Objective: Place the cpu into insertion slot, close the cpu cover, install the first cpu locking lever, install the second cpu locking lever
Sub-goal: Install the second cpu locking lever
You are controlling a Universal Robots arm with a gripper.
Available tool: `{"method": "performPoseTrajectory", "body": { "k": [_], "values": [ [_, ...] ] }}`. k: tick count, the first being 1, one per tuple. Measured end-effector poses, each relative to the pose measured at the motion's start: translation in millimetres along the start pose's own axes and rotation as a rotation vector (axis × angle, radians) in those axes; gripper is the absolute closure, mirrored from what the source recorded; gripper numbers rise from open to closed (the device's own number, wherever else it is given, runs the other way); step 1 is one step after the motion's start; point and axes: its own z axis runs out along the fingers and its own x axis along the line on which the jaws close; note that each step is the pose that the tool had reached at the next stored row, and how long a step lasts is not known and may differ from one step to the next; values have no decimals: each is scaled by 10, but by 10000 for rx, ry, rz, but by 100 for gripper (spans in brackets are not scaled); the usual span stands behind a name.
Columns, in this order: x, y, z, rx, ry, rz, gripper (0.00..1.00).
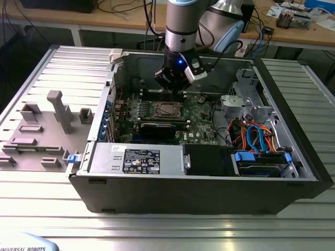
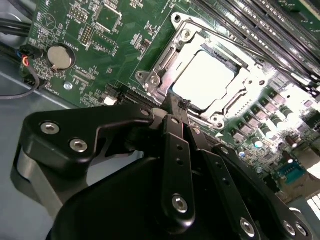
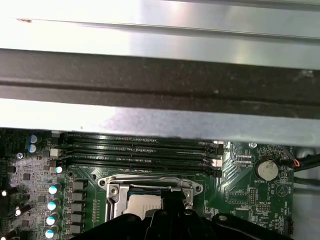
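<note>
An open computer case (image 1: 293, 172) lies on a ribbed metal worktop (image 1: 157, 219), showing a green motherboard (image 2: 125, 45) with a round coin battery (image 2: 61, 56), dark memory slots (image 3: 135, 150), blue and orange cables (image 1: 254, 137), and grey fixture blocks (image 1: 60, 110) beside it.

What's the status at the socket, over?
Tool shut, empty, tips at the cpu cover's edge. Cpu seated in the insertion slot, cover down. Nothing blocking.

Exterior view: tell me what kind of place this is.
Probably an electronics lab or robotics test bench. An open computer case lies on a ribbed metal table, the gripper hangs over its green motherboard, and a cable-strewn wooden workbench stands behind.
</note>
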Motion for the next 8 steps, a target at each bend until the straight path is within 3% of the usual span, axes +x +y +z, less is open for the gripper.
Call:
{"method": "performPoseTrajectory", "body": {
  "k": [8],
  "values": [
    [5, -73, 2, -1, -1, 0, 89]
  ]
}}
